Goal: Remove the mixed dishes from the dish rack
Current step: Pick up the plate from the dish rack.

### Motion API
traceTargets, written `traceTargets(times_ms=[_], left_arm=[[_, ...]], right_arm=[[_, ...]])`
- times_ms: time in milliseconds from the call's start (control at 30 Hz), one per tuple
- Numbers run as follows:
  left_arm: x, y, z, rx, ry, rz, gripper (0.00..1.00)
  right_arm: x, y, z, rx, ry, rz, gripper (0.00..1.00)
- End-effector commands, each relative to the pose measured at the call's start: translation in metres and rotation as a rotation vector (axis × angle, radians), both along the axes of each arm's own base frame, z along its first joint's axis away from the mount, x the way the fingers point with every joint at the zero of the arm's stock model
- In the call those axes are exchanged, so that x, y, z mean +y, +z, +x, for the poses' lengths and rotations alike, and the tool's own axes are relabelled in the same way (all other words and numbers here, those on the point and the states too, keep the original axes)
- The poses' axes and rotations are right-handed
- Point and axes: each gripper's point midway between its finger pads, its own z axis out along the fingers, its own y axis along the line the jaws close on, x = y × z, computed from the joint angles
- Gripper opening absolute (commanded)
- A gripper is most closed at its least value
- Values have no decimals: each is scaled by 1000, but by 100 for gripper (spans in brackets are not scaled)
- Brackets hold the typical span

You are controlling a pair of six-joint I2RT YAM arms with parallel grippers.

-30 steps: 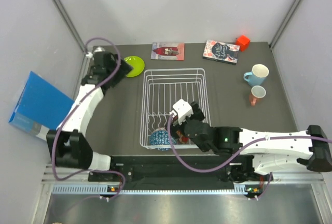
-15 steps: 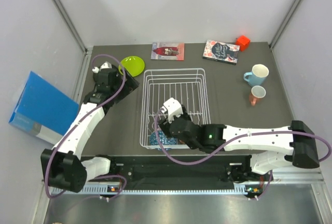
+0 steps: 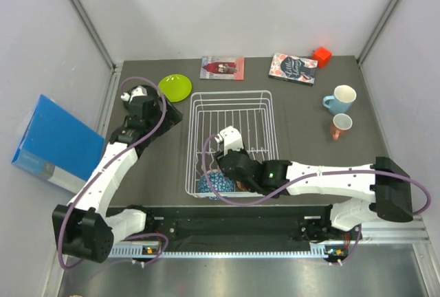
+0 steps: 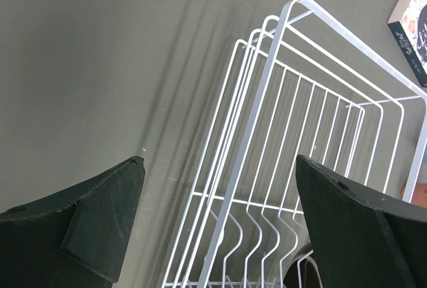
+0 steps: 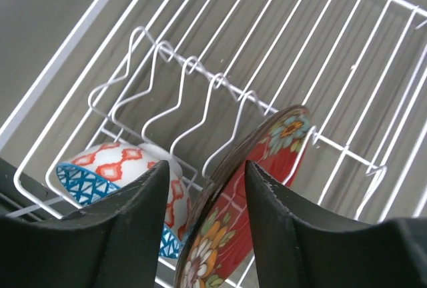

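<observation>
The white wire dish rack [image 3: 230, 94] stands mid-table. At its near end a red patterned plate [image 5: 267, 188] stands on edge beside a blue-patterned bowl [image 3: 214, 185] [image 5: 107, 168]. My right gripper [image 5: 205, 168] [image 3: 230, 172] reaches down into the rack, its jaws straddling the plate's rim, part closed, with a gap still showing on the bowl side. My left gripper [image 4: 219, 160] [image 3: 165, 115] hangs wide open and empty over the bare table left of the rack. On the table lie the lime green plate [image 3: 175, 87], the light blue mug [image 3: 342, 97] and the pink cup [image 3: 340, 125].
A blue box [image 3: 51, 139] leans at the left edge. Two books [image 3: 222, 67] [image 3: 293, 69] and a red block [image 3: 321, 56] lie along the back edge. Grey walls close in both sides.
My left gripper has drawn back from the green plate and opened fully. My right gripper has shifted left inside the rack and its jaws have narrowed around the red plate.
</observation>
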Motion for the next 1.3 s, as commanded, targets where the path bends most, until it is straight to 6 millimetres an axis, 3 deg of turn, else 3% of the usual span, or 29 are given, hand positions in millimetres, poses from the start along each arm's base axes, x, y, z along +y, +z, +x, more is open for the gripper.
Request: traceTargets(times_ms=[0, 200, 333, 833, 967, 1100, 1267], left_arm=[[-3, 2, 4, -36, -13, -1, 99], [-4, -4, 4, -28, -17, -5, 99], [-5, -7, 4, -23, -22, -7, 99], [-13, 1, 7, -37, -64, -19, 99], [-23, 12, 12, -54, -126, -30, 99], [-36, 31, 20, -60, -208, -36, 99], [-49, 43, 19, -56, -278, -75, 99]], right_arm=[[11, 2, -1, 44, -5, 52, 46], [6, -1, -5, 58, -10, 52, 26], [1, 8, -5, 38, -17, 46, 1], [-20, 85, -13, -82, -22, 77, 0], [-24, 124, -21, -154, 19, 132, 0], [-32, 140, -24, -240, 81, 107, 0], [-42, 143, -30, -349, 170, 59, 0]])
